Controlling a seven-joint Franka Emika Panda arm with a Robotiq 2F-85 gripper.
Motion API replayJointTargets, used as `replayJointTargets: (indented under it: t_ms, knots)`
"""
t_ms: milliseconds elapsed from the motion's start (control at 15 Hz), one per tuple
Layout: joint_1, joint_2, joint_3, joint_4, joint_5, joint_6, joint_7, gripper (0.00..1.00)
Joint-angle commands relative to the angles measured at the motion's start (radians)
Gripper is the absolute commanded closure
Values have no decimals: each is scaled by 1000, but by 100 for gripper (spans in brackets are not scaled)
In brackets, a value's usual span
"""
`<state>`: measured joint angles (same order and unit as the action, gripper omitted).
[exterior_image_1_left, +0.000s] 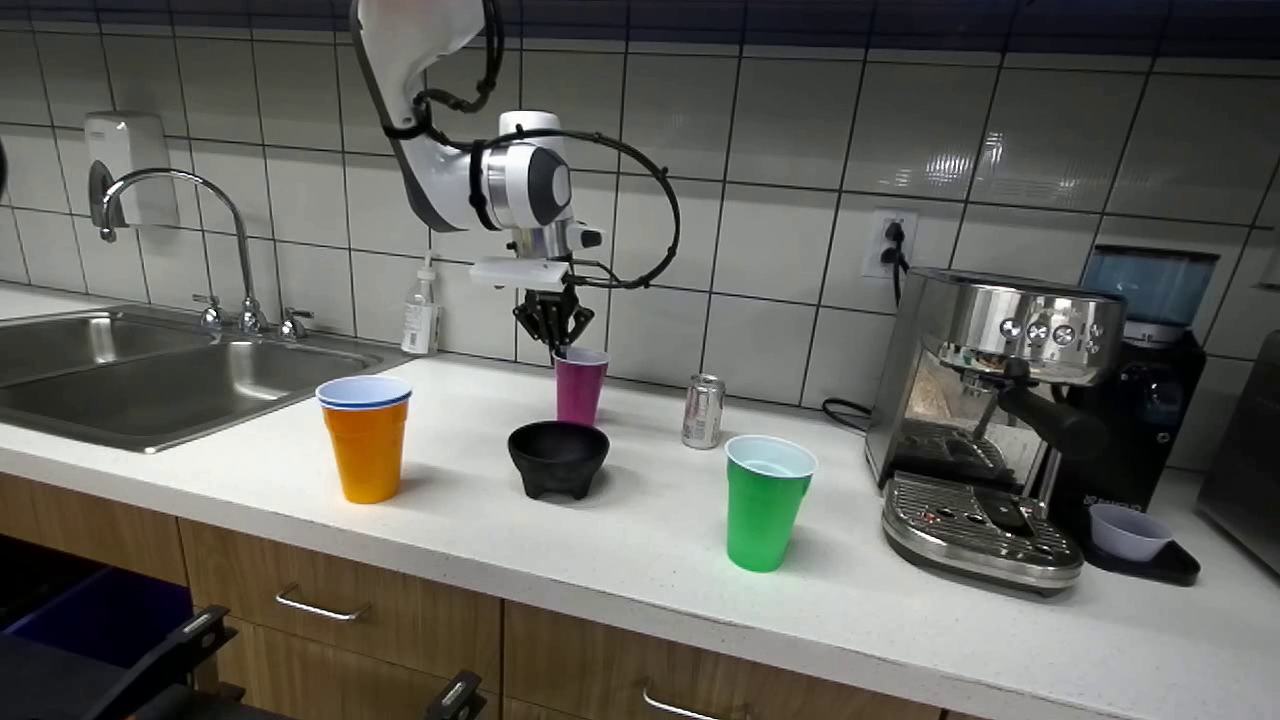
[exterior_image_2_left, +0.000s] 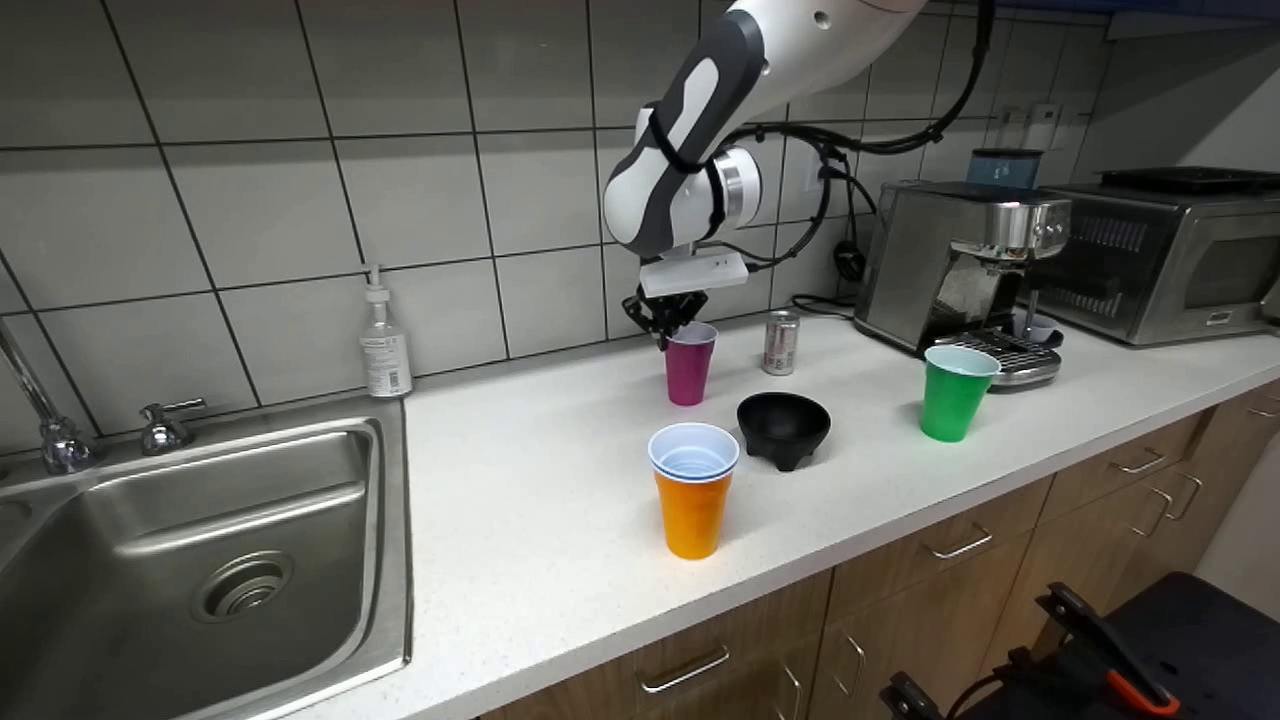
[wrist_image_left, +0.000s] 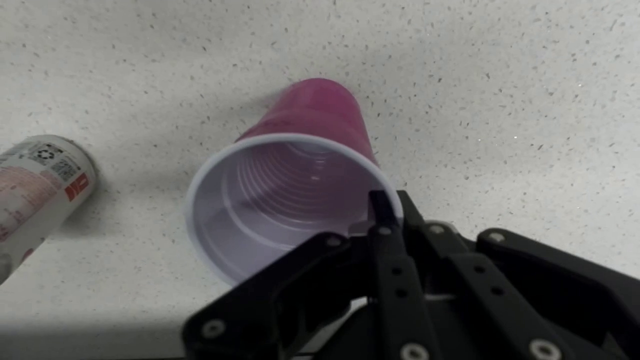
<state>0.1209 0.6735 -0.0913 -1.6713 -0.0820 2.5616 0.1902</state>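
Glossy tiles (exterior_image_1_left: 770, 240) back a pale, speckled counter (wrist_image_left: 500, 100). On it, near the tiles, stands a magenta plastic cup (wrist_image_left: 300, 180), smooth and tapered outside, its whitish interior faintly ringed. The black, angular gripper (wrist_image_left: 396, 206) is closed on its rim, one finger inside and one outside. Close by are a cylindrical metal can (exterior_image_1_left: 703, 411) and a matte black bowl (exterior_image_1_left: 558, 455) on stubby feet.

soap bottle (exterior_image_1_left: 421, 318) beside sink (exterior_image_2_left: 393, 530) | espresso machine (exterior_image_1_left: 960, 420) beside black grinder (exterior_image_1_left: 1150, 400)
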Motion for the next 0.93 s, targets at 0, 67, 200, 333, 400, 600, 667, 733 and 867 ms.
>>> replayJointTargets:
  t_ms: [0,67,200,333,400,600,667,733,867]
  knots:
    - [21,-16,-13,-10,-27,-11,27,99]
    - [24,-25,-12,-22,-30,-4,26,99]
    - [32,-41,-10,-42,-35,7,26,99]
    - [44,-58,-8,-61,-37,14,29,99]
    - [55,-67,-11,-73,-41,20,38,99]
    - [86,-94,-18,-109,-50,30,67,99]
    - [99,-105,-21,-124,-56,37,83,99]
    - [112,-114,-28,-137,-67,46,103,99]
    - [139,-135,-39,-166,-90,57,146,99]
